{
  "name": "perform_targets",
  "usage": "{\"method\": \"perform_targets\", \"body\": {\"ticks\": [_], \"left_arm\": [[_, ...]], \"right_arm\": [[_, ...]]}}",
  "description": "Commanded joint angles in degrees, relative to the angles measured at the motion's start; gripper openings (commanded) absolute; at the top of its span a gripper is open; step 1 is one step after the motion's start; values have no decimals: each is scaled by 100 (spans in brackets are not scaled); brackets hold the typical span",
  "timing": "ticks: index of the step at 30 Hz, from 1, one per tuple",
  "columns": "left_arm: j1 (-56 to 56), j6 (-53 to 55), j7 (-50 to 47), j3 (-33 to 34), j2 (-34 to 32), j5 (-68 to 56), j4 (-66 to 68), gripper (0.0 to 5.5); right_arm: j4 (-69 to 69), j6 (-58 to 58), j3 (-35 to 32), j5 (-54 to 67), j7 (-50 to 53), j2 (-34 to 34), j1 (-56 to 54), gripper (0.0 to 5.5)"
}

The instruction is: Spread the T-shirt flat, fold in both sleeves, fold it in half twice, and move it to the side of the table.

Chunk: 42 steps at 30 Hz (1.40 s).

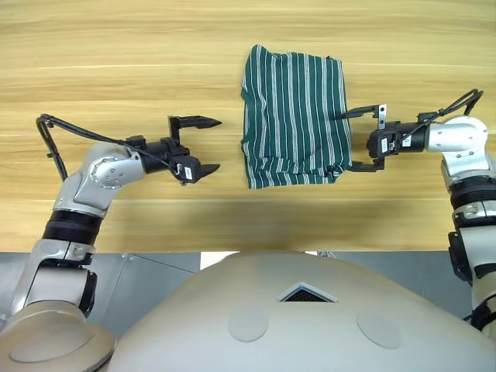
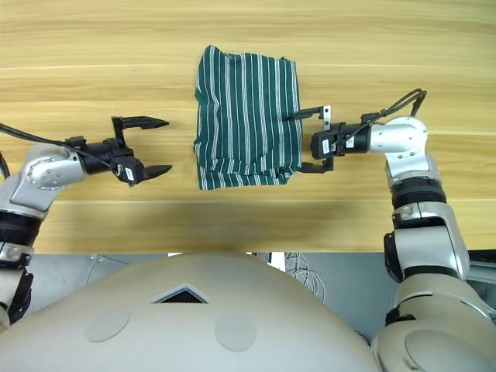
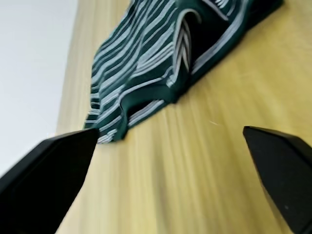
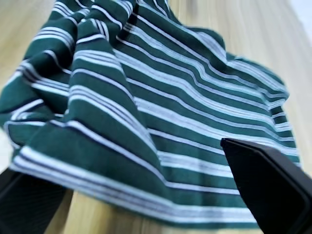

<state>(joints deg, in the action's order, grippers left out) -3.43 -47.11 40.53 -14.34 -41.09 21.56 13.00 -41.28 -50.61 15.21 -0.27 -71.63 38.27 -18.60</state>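
The dark green T-shirt (image 1: pixel 293 116) with white stripes lies folded into a rough rectangle on the wooden table (image 1: pixel 116 62), near its middle. My right gripper (image 1: pixel 353 139) is open at the shirt's right edge, one finger near the middle of that edge and the other at the lower right corner. In the right wrist view the striped cloth (image 4: pixel 146 112) lies just before the open fingers (image 4: pixel 265 185). My left gripper (image 1: pixel 208 145) is open, a short way left of the shirt, with bare table between. The left wrist view looks at the shirt's edge (image 3: pixel 161 73) past the fingertips (image 3: pixel 48 170).
The table's near edge (image 1: pixel 155 249) runs just below both arms. Bare wood extends left, right and behind the shirt.
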Motion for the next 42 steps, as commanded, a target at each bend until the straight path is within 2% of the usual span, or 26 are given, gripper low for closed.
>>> {"method": "perform_targets", "body": {"ticks": [1,3,11,14,24,30,39,42], "left_arm": [[-235,-220,-379,-467,249,703,445,539],[-370,-353,-513,-661,352,790,547,540],[-291,-570,-510,-1114,238,505,420,540],[-244,-576,-488,-1233,208,491,387,540],[-546,-709,-687,-1485,309,744,896,376],[-745,-843,-503,-1710,371,340,1243,294],[-945,-944,-208,-1908,510,-293,1571,121],[-930,-846,143,-1919,493,-954,1497,73]], "right_arm": [[-43,23,332,-462,136,-41,106,540],[-12,62,365,-295,86,6,103,511],[-7,479,165,588,-620,491,136,511],[-69,532,166,581,-612,398,110,465],[-397,464,231,271,-393,122,-166,296],[-60,565,149,723,-872,148,53,202],[268,677,91,781,-957,162,266,18],[227,658,94,737,-906,126,230,10]]}}
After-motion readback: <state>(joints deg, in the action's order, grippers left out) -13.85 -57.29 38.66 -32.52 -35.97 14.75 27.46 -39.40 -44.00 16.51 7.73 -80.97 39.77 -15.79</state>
